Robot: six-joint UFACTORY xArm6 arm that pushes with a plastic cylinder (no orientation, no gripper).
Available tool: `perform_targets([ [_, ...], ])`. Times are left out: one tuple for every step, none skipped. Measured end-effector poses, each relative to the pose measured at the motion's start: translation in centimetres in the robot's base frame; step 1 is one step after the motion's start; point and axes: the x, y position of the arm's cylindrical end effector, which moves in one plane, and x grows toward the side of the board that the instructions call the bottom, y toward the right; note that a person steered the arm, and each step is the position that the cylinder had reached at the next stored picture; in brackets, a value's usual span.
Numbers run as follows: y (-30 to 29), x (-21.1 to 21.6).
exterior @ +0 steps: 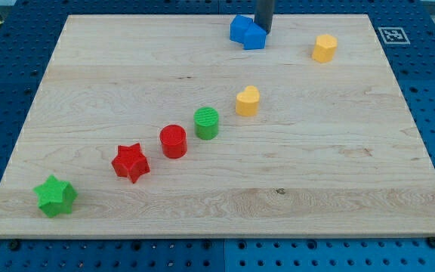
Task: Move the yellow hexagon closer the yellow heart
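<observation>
The yellow hexagon lies near the view's top right of the wooden board. The yellow heart lies near the board's middle, down and to the left of the hexagon, well apart from it. My tip is at the view's top centre, touching or just behind the right side of a pair of blue blocks. The tip is left of the hexagon by some distance.
A green cylinder, a red cylinder, a red star and a green star run in a diagonal line from the heart down to the view's bottom left. A marker tag sits off the board's top right corner.
</observation>
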Motion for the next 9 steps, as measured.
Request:
perform_targets([
  [1.0,2.7],
  [1.9,1.8],
  [5.2,-0.8],
  [9.1,-1.0],
  [10.2,-0.3],
  [10.2,1.1],
  [10.3,3.7],
  [10.5,6.5],
  [10.6,9.5],
])
